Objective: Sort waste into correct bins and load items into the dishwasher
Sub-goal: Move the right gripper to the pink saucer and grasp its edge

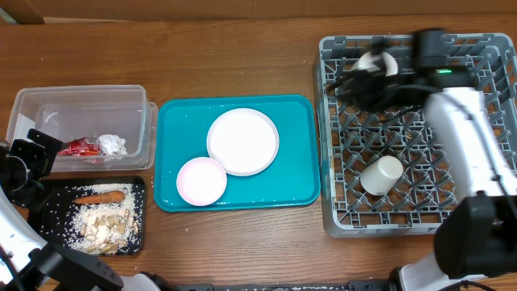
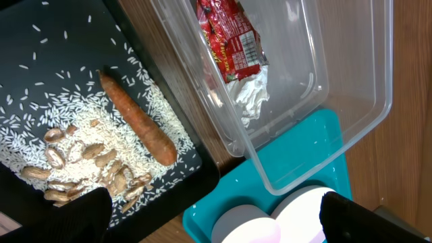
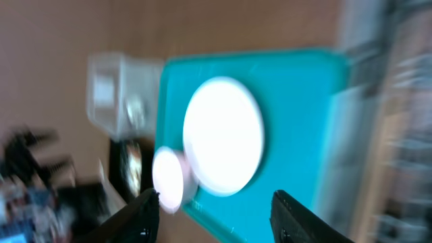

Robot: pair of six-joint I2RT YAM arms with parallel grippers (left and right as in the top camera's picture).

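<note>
**Hovering over the dish rack, both grippers empty**

The right gripper [image 1: 354,83] hangs, blurred, above the far left corner of the grey dish rack [image 1: 339,220]. Its fingers [image 3: 143,217] are spread and nothing sits between them. A small white cup [image 1: 378,63] stands just beside this gripper in the rack; whether they touch cannot be told. A second cup [image 1: 381,175] sits on the lattice, nearer the robot than the gripper and well apart from it. To this gripper's left, on the wooden surface [image 1: 242,48], the teal tray [image 1: 299,190] carries the large plate [image 1: 242,141] and the smaller bowl [image 1: 202,180], which meet edge to edge.

The left gripper [image 2: 216,219] is spread wide and holds nothing. It hangs where the clear tub [image 2: 364,115] and the black tray [image 2: 40,40] come together. Ahead of it, the tub holds the red wrapper [image 2: 229,34] touching the foil ball [image 2: 251,94]. To its right, the carrot [image 2: 138,118] lies on the black tray among rice grains, with the beige scraps [image 2: 81,169] beside it.
</note>
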